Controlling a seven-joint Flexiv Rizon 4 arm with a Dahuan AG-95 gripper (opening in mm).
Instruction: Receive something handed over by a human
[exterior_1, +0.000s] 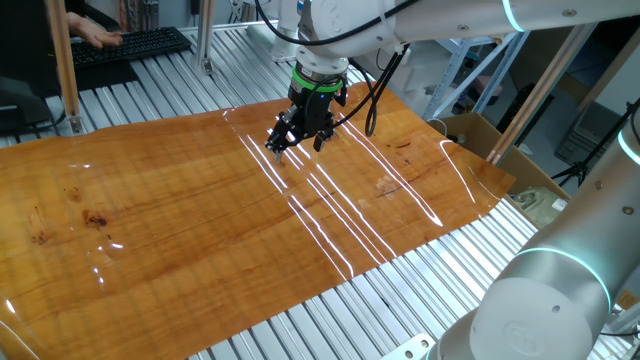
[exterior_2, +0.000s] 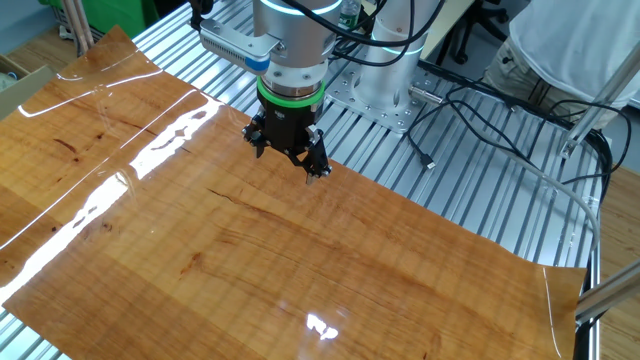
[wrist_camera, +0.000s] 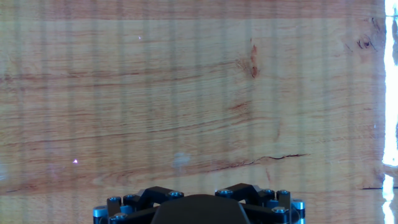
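Black two-finger gripper (exterior_2: 312, 172) hangs above glossy wood-grain sheet (exterior_2: 300, 260), fingertips wide apart, nothing pinched; exact gap: cannot tell. Small red object not in view, nor giving hand. Risk: fingers too narrow at handover, object knocked away or dropped.

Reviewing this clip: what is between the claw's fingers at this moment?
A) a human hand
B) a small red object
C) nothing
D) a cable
C: the claw hangs over the bare wood-grain sheet with nothing in it, and no red object or offering hand appears near it in either fixed view.
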